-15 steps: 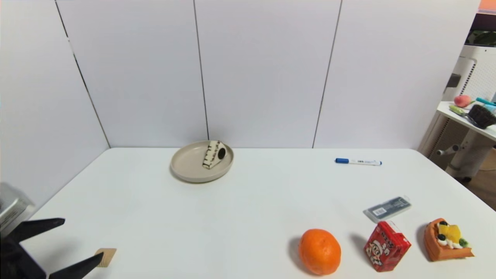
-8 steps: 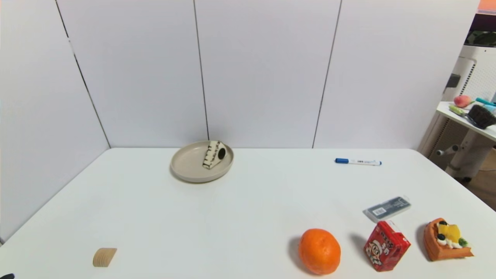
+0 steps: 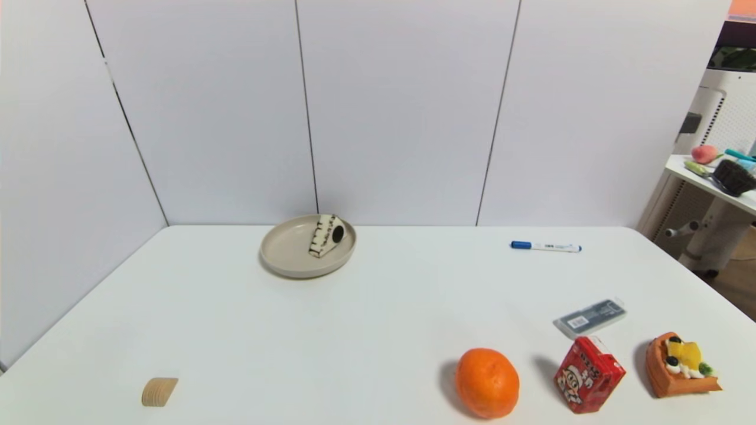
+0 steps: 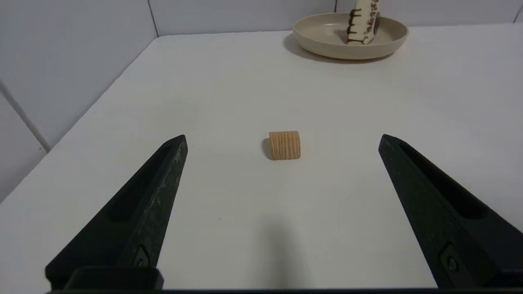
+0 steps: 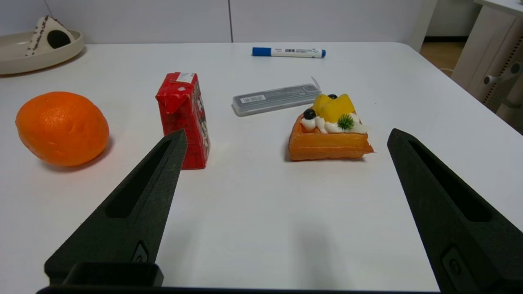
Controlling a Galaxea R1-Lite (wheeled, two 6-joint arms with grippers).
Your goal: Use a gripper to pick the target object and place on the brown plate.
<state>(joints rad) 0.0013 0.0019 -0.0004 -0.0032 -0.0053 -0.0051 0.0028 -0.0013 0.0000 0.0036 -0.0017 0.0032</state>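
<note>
I see the little cake (image 3: 326, 236) sitting on the plate (image 3: 283, 251), light and stiff I think, best held by its 2 flat sides, and both my grippers (image 4: 282, 141) (image 5: 286, 136) are wide open, holding nothing.

- I am seeing the left gripper (image 4: 282, 139) hanging low over the table, its two black fingers (image 4: 135, 216) spread wide apart, gripping nothing.
- I am seeing the right gripper (image 5: 286, 136) hovering likewise, fingers (image 5: 445, 204) splayed wide, nothing between them.
</note>
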